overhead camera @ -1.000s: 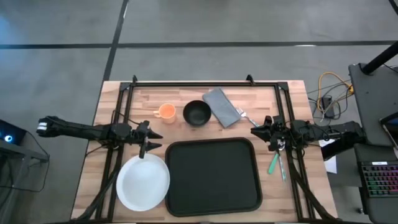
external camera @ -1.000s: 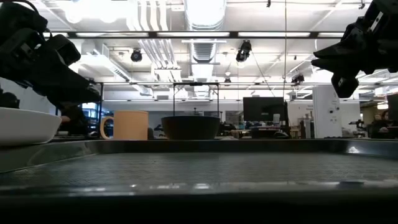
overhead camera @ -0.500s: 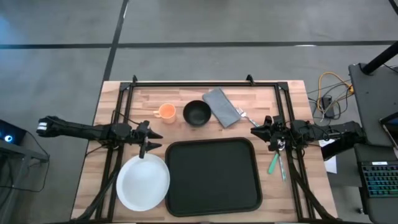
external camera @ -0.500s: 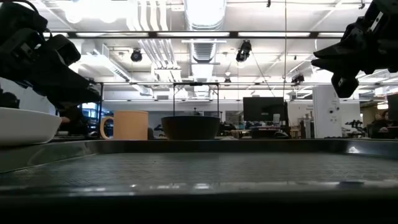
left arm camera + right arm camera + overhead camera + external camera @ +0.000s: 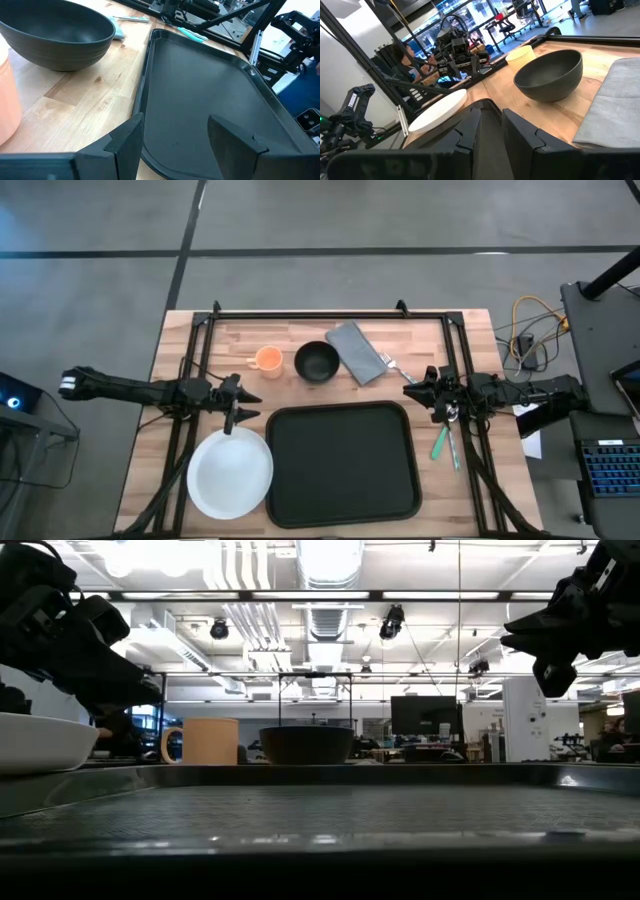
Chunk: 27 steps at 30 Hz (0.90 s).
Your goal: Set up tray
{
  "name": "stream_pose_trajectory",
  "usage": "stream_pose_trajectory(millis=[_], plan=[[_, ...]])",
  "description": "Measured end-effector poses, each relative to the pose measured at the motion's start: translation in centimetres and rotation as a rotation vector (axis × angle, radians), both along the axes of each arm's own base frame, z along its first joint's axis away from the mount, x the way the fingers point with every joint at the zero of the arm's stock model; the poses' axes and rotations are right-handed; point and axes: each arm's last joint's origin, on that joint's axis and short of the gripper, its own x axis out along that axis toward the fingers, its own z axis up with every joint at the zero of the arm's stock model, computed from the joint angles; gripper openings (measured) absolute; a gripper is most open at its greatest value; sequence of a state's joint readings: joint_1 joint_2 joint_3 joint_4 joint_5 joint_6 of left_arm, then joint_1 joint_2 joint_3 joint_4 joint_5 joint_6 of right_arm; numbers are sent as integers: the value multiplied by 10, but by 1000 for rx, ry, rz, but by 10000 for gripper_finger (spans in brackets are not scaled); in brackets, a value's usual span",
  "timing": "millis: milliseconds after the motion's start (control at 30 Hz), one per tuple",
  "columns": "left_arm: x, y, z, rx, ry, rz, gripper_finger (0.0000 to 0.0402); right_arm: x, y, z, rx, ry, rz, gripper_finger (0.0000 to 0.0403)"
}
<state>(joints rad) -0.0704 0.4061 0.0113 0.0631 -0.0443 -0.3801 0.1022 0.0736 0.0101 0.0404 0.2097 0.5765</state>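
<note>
The black tray (image 5: 340,463) lies flat on the wooden table, near the front edge, with nothing on it. My left gripper (image 5: 250,406) hovers open just off the tray's far left corner, above the far rim of the white plate (image 5: 230,472); in its wrist view the open fingers (image 5: 175,135) frame the tray's surface (image 5: 210,100). My right gripper (image 5: 408,391) hovers off the tray's far right corner, pointing level toward the table's left. Its fingers (image 5: 491,125) stand a narrow gap apart with nothing between them.
Behind the tray stand an orange cup (image 5: 268,360), a black bowl (image 5: 317,362) and a grey napkin (image 5: 356,352) with a fork (image 5: 400,367) beside it. Green-handled cutlery (image 5: 440,440) lies right of the tray. A black frame (image 5: 330,314) borders the table.
</note>
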Motion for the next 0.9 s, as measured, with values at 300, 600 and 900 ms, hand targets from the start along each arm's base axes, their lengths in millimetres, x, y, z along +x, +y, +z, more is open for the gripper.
stream_pose_trajectory(millis=[300, 600, 900], plan=[[0, 0, 0, 0, 0, 0, 199, 0, 0, 0, 142, -15, -3, 68], [0, 0, 0, 0, 0, 0, 199, 0, -1, 0, 291, -33, -36, 68], [0, 0, 0, 0, 0, 0, 199, 0, -1, 0, 321, -36, -36, 68]])
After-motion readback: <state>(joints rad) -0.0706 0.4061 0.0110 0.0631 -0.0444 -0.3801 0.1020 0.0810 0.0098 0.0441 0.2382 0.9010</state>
